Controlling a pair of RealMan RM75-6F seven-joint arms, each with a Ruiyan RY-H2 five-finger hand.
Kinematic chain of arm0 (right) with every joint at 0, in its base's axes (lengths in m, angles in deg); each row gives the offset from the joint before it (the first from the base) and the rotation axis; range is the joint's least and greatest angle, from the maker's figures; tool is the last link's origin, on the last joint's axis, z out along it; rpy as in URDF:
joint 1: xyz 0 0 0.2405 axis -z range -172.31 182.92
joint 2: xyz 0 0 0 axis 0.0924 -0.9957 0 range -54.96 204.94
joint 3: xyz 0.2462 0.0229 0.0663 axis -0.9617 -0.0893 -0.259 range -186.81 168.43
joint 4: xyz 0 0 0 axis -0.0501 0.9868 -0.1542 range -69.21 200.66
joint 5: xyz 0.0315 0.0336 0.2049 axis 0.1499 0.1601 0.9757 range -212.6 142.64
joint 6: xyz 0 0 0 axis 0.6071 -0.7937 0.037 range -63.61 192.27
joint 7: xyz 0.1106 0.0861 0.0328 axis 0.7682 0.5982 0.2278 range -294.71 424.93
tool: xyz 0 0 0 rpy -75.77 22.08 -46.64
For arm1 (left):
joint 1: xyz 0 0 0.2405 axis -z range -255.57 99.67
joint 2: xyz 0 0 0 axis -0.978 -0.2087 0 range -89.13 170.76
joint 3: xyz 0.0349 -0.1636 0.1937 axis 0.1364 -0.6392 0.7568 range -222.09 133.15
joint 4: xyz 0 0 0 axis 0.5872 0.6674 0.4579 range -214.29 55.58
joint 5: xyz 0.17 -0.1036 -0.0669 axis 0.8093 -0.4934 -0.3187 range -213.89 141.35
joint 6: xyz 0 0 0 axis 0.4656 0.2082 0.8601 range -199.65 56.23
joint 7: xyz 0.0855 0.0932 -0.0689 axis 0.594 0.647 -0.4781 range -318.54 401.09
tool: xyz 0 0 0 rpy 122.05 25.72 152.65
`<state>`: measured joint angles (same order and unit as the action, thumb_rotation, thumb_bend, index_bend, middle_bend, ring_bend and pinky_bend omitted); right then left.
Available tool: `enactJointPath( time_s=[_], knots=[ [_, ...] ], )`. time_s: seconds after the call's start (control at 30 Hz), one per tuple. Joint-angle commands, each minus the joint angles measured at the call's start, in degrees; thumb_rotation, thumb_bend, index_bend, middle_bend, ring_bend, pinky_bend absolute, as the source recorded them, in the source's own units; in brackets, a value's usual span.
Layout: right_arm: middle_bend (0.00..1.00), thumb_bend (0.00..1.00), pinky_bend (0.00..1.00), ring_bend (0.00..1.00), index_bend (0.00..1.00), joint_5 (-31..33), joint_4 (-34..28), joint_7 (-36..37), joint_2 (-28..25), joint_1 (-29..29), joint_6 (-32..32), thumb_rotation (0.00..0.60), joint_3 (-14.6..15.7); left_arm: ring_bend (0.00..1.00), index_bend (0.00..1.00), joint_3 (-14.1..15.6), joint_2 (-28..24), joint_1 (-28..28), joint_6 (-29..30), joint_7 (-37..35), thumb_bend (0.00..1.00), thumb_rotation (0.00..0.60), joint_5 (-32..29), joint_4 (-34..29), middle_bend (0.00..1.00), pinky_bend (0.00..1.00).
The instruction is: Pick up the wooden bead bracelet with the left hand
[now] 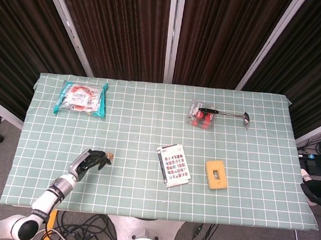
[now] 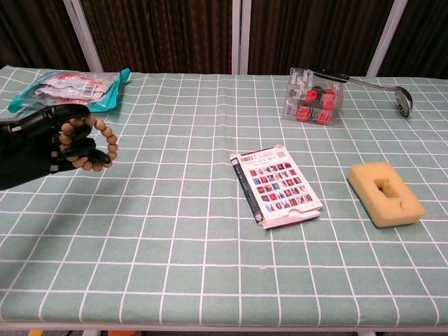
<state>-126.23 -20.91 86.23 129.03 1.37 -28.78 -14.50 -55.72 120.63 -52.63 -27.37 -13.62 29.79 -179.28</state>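
Bracelet (image 2: 89,143) of round wooden beads is held in the left hand (image 2: 35,143) at the near-left part of the table (image 2: 175,231), raised above the green checked cloth. In the chest view the loop stands roughly upright, its open ring facing the camera, with its long axis running up and down and leaning slightly right; the free side of the loop sticks out to the right of the hand. In the head view only a few beads show (image 1: 108,157) at the tips of the hand (image 1: 93,160).

Containers: a clear plastic box (image 2: 312,98) at far right holds small red and black items; what they are cannot be told. A metal ladle (image 2: 371,85) lies with its black handle across the top of the box and its bowl to the right on the cloth. A clear-and-teal plastic bag (image 2: 73,88) at far left holds something red and white; contents not readable.

Left hand pose: black fingers (image 2: 70,133) curled around the left side of the bead loop, some passing through it, palm side toward the right. Forearm (image 1: 54,192) runs from the near-left table edge up toward the hand.

Right hand does not show in either view.

Also on the table: a printed card packet (image 2: 276,185) near centre, and a yellow sponge (image 2: 386,194) to its right, apart from it.
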Motion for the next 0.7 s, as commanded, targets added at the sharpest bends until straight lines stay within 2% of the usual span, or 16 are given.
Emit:
enactJointPath(
  time_s=[0.03,0.27,0.47,0.63,0.7],
  knots=[
    [0.02,0.10,0.00,0.00,0.00,-0.02,0.05,0.03,0.02,0.00,0.02,0.600,0.01,0.44,0.74,-0.20,0.01,-0.12,-0.05,0.07,0.49,0.342,-0.02,0.00,0.81,0.13],
    [0.02,0.10,0.00,0.00,0.00,-0.01,0.16,0.07,0.11,0.07,-0.10,0.600,0.00,0.44,0.74,-0.56,-0.03,-0.48,-0.16,0.36,0.54,0.317,0.33,-0.30,0.81,0.13],
    [0.02,0.10,0.00,0.00,0.00,0.00,0.12,0.10,0.04,0.08,-0.13,0.600,-0.06,0.44,0.72,-0.89,-0.07,-0.79,-0.23,0.11,0.59,0.212,0.88,-0.71,0.78,0.13],
    [0.02,0.10,0.00,0.00,0.00,-0.04,0.10,0.15,0.01,0.01,-0.10,0.600,-0.12,0.44,0.68,-1.06,-0.11,-0.99,-0.37,-0.58,0.67,0.111,1.86,-0.84,0.75,0.13],
    [0.02,0.10,0.00,0.00,0.00,0.00,0.11,0.18,0.00,0.01,-0.13,0.600,-0.15,0.44,0.67,-1.11,-0.10,-1.02,-0.40,-0.75,0.70,0.089,2.24,-0.77,0.74,0.13]
  ],
)
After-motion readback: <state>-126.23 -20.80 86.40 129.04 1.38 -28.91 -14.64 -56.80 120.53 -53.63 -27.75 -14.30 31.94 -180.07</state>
